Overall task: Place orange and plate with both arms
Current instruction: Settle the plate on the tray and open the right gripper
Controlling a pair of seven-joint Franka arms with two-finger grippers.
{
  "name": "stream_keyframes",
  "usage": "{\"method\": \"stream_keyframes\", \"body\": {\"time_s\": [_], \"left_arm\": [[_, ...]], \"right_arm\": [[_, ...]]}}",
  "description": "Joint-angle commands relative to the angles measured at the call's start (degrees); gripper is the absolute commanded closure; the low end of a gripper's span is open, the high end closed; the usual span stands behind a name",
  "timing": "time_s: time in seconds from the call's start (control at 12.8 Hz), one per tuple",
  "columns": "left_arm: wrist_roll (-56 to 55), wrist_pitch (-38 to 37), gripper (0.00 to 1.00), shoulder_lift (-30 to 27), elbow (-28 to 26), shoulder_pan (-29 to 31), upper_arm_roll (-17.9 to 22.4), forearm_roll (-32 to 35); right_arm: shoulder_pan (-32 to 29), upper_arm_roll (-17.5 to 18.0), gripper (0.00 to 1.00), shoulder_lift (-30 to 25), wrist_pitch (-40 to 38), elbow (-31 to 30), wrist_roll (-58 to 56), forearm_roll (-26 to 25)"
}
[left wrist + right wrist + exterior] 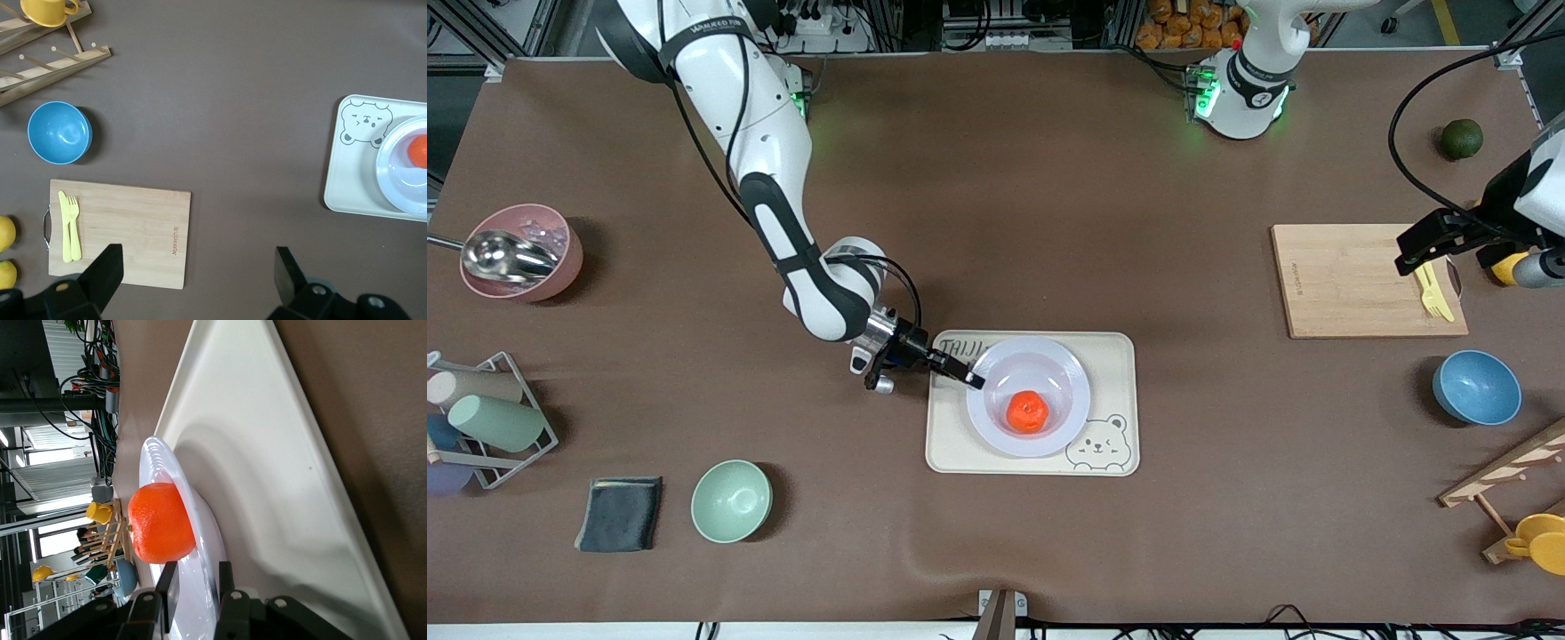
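Note:
The orange [1028,412] lies in the well of the white plate [1069,369], which rests on the cream bear tray [1122,354] at mid table. My right gripper [976,380] is low at the plate's rim on the side toward the right arm's end, partly open and opening. In the right wrist view the fingers [167,583] straddle the plate rim [155,453], with the orange [160,523] just past them. My left gripper [1427,256] is open and empty, up over the wooden cutting board; its wrist view [198,257] also shows the plate [399,181] and the orange [419,151].
The cutting board [1343,280] holds a yellow-green fork and knife [1433,292]. A blue bowl [1476,387], a wooden rack [1507,476] and a dark green fruit [1462,139] sit at the left arm's end. A green bowl [731,500], grey cloth [619,514], pink bowl [525,253] and cup rack [480,418] sit at the right arm's end.

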Motion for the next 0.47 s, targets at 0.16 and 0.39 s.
{"method": "stream_keyframes", "body": {"time_s": [0.16,0.39], "left_arm": [[1.42,0.16,0.0,-0.74,-0.16,0.27,0.12,-0.8],[1.42,0.24,0.0,-0.74,0.01,0.27,0.04,-0.89]], "right_arm": [[-2.33,0.84,0.67,-0.18,1.15,1.36,14.64,-15.42],[-3.38,0.84,0.67,-0.44,1.06,1.44,20.72,-21.67]]}}
